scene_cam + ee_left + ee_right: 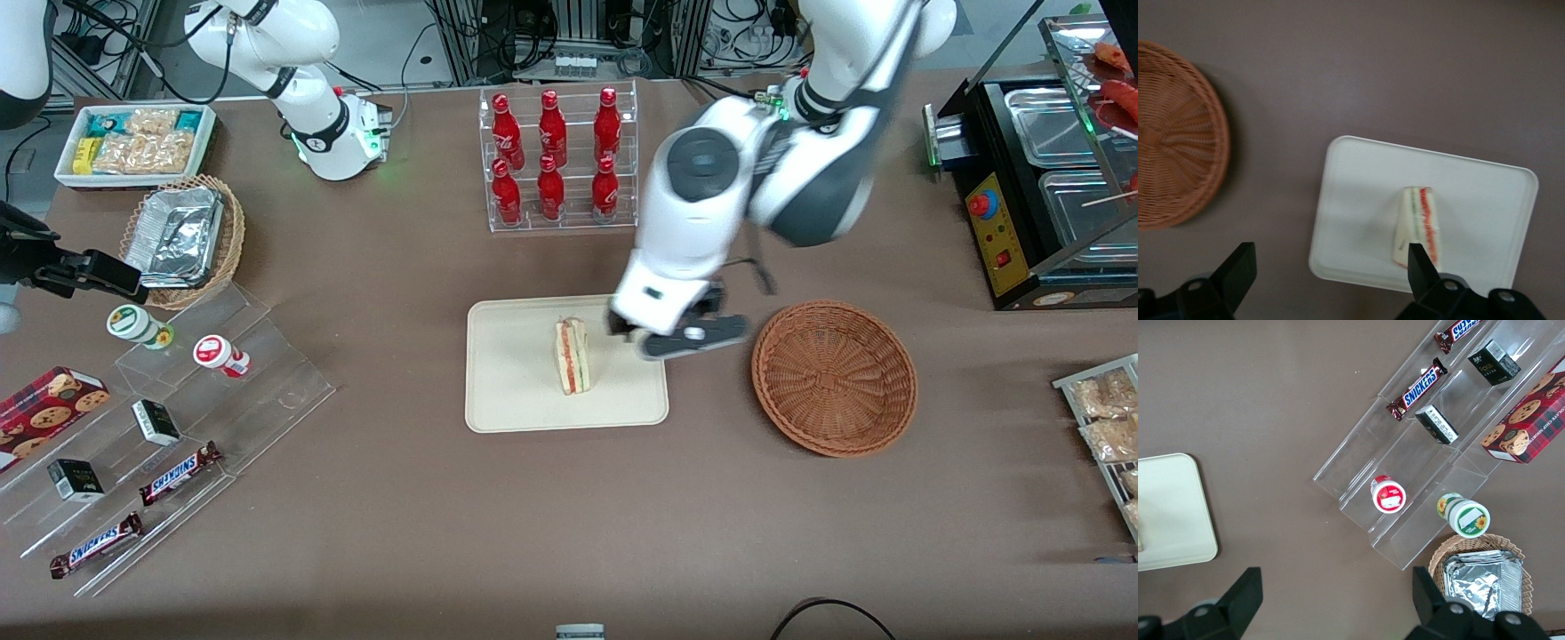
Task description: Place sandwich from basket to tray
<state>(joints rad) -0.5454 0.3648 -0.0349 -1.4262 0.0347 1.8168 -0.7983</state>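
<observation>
The sandwich (573,357), a wrapped white wedge with red and green layers, stands on the cream tray (516,391). The round reddish-brown basket (834,378) beside the tray, toward the working arm's end, holds nothing. My left gripper (677,336) hovers above the tray's edge that faces the basket, between sandwich and basket. The left wrist view shows the sandwich (1418,223) on the tray (1358,193), the basket (1171,133), and my gripper (1331,273) open and empty, its fingers (1238,270) spread wide above the tray's edge.
A clear rack of red bottles (557,160) stands farther from the front camera than the tray. A stepped acrylic shelf with snack bars (178,418), a tan basket of foil containers (182,238) and a white snack box (133,142) lie toward the parked arm's end. A black warmer machine (1049,178) stands toward the working arm's end.
</observation>
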